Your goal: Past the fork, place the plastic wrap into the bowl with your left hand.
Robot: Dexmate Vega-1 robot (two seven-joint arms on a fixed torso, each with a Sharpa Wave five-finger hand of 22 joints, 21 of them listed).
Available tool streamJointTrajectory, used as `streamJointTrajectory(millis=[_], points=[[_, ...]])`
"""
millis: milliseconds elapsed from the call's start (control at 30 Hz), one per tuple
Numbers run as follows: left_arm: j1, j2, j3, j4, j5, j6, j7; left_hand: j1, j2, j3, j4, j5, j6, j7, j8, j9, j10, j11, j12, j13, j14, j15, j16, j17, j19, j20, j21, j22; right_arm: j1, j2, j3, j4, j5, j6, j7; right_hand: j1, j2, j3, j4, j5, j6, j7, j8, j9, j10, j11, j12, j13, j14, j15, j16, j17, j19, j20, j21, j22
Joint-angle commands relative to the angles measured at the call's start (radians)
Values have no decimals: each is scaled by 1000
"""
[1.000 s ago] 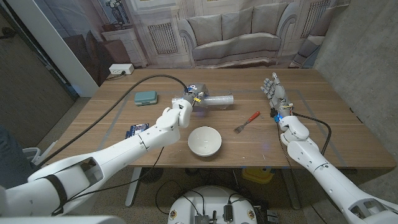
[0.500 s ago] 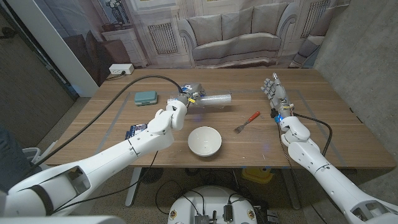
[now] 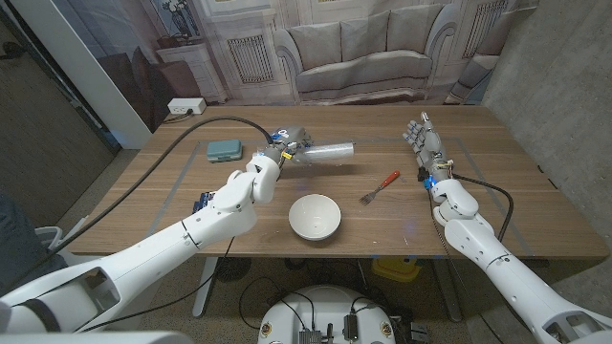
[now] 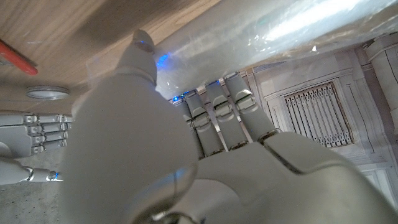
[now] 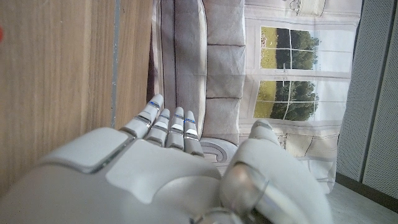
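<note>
My left hand (image 3: 287,147) grips the plastic wrap (image 3: 325,151), far of the bowl (image 3: 315,217); my right hand (image 3: 422,139) stands open-fingered, holding nothing.

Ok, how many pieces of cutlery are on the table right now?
1: a red-handled fork lying on the table right of the white bowl, between it and the right hand. Nothing visible suggests more.
</note>
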Motion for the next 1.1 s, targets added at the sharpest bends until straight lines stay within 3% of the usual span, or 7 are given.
streamJointTrajectory(millis=[33, 733, 1100], points=[[61, 45, -56, -78, 2, 1, -7, 43, 57, 15, 18, 2, 100, 0, -5, 9, 4, 1, -3, 4, 43, -118, 3, 5, 7, -22, 10, 1, -9, -4, 8, -9, -5, 3, -15, 0, 5, 0, -3, -1, 5, -1, -4, 3, 4, 5, -2, 2, 4, 7, -5, 2, 11, -9, -1, 6], [107, 63, -92, -130, 8, -15, -26, 41, 59, 15, 21, 1, 103, -4, -9, 11, 6, 0, -6, 5, 45, -118, 1, 6, 6, -21, 9, 1, -29, -15, 28, -27, 10, 3, -23, -1, 7, 0, -3, -1, 6, 1, -4, 3, 4, 6, -2, 2, 4, 9, -5, 2, 13, -8, -7, 6], [156, 110, -134, -161, -29, -112, 2, 41, 59, 14, 22, 1, 105, -7, -11, 11, 8, -4, -7, 5, 47, -119, 0, 7, 7, -22, 9, 2, -84, -34, 40, -99, -5, 10, -53, 0, 7, -1, -4, -1, 6, 1, -4, 3, 4, 7, -2, 2, 4, 9, -5, 2, 14, -7, -10, 6]])
